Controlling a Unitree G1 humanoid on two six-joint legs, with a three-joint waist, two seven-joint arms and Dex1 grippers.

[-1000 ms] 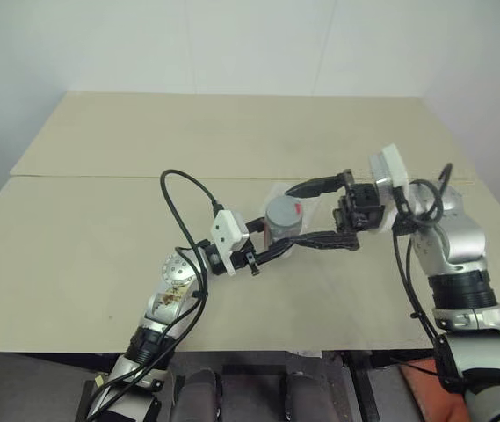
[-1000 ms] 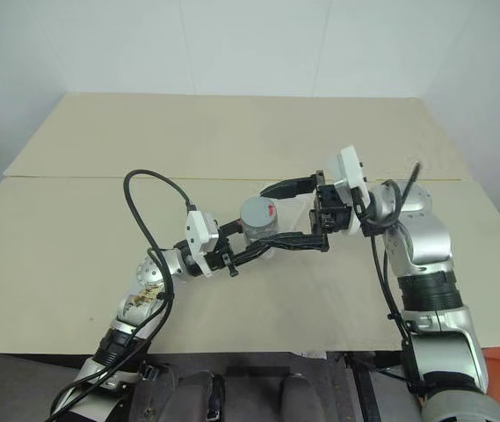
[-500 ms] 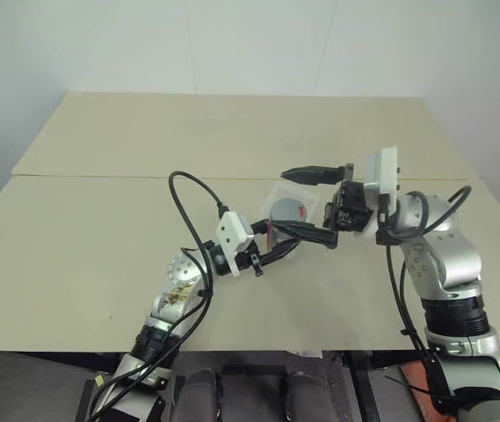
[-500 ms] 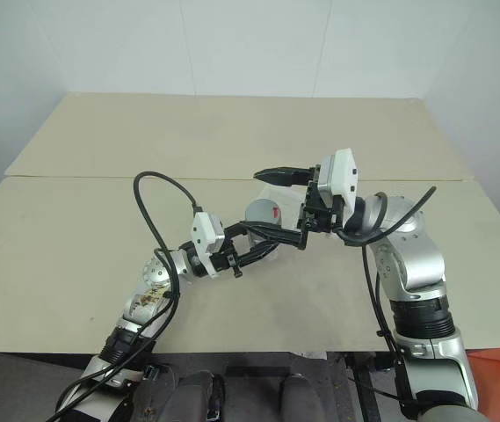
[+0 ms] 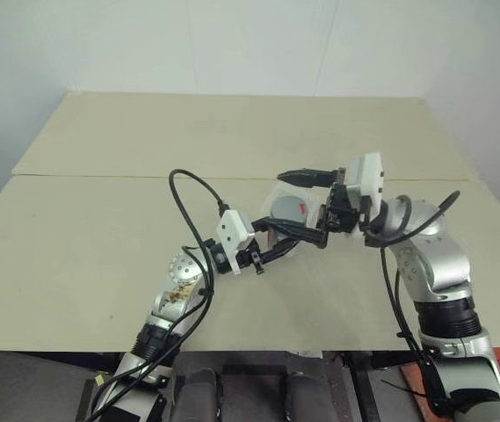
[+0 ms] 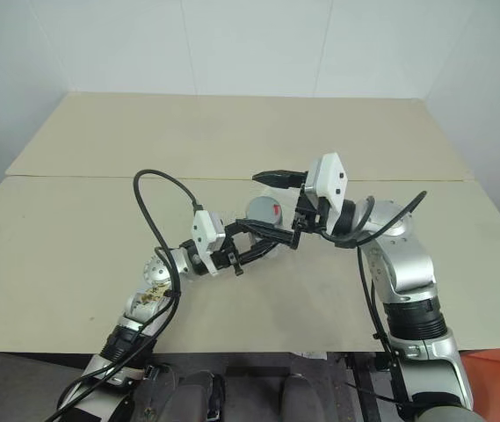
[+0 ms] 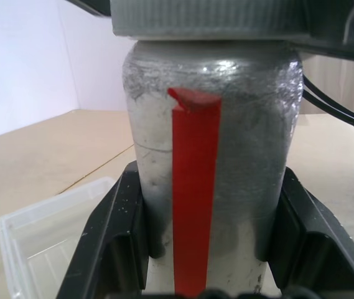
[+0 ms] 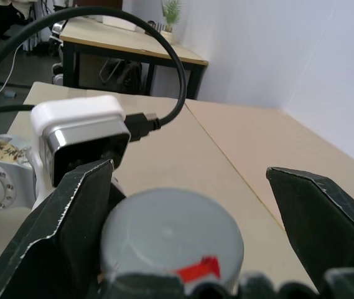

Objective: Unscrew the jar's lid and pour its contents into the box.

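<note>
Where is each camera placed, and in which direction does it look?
Head eyes: from the robot's head, forward and down over the table; both arms show, the left gripper shut on the jar, the right gripper open around the lid.
Left wrist: along its own fingers at the jar, the box behind it.
Right wrist: along its open fingers down onto the grey lid; the left wrist shows behind.
All views share the jar.

No legible text; jar w/ plain red strip.
</note>
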